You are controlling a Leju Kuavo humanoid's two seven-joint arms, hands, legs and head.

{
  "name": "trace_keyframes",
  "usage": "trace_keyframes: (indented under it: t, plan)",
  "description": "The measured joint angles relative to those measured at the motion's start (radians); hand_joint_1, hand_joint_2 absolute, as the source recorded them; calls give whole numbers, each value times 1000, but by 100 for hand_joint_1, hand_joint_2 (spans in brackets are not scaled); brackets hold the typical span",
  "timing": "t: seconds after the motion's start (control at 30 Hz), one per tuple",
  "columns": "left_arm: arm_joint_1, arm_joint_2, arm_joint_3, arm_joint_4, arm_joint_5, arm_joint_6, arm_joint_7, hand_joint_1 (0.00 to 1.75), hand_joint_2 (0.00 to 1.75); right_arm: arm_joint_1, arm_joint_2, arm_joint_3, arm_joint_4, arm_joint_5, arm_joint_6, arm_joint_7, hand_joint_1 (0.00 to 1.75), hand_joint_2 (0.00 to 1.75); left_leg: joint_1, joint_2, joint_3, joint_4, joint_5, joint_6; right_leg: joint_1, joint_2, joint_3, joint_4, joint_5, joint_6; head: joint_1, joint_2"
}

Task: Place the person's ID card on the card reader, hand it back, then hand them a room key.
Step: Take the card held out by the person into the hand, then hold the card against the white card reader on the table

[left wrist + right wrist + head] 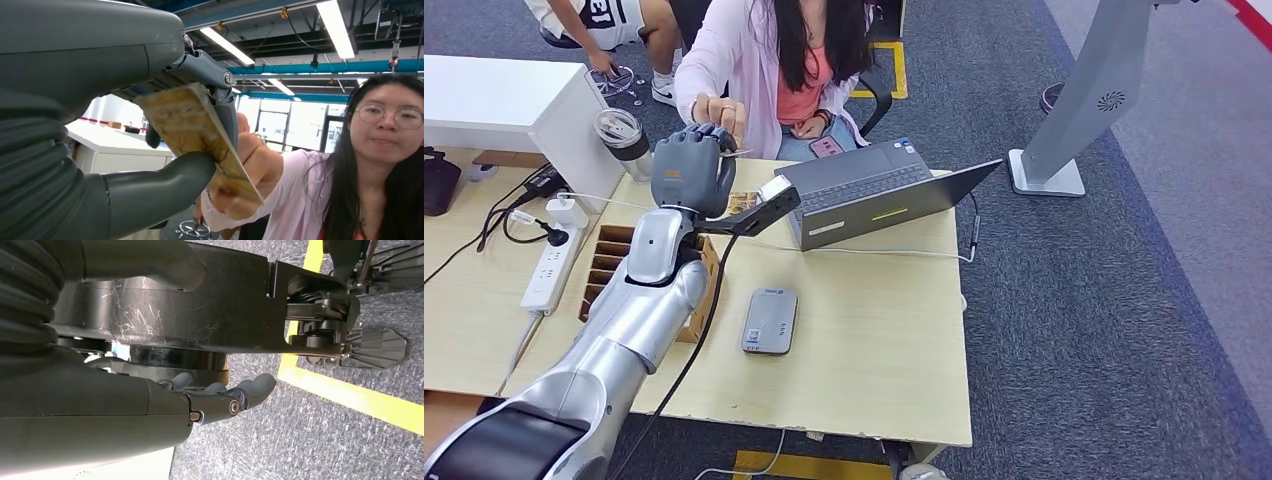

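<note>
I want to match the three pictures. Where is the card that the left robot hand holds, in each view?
Head view: the card is a thin edge past the left robot hand, raised over the table's far side, at the person's hand.
Left wrist view: the card is large and central, between thumb and fingers.
Right wrist view: not in it.
Shared landmark: the person's hand touching the card.

The room key (pixel 200 145) is a flat card with a worn yellow-brown face, pinched between the thumb and fingers of the left hand (pixel 692 168) and raised above the far edge of the counter (pixel 864 340), its free end touching the person's hand (pixel 250 165). The card reader (pixel 770 320), a grey rounded slab, lies flat mid-counter.
</note>
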Motion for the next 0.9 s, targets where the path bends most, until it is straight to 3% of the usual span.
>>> trace_keyframes:
  t: [0.5,0.9]
  plan:
    - [2,-1,0,0,51,21,-90,175,175,1,-1,5,0,-6,-8,-7,0,175,0,0,0,0,0,0,0,0,0,0,0,0,0,0]
    - [74,-11,0,-20,111,38,-191,175,175,4,-8,5,0,-33,-16,-21,0,175,0,0,0,0,0,0,0,0,0,0,0,0,0,0]
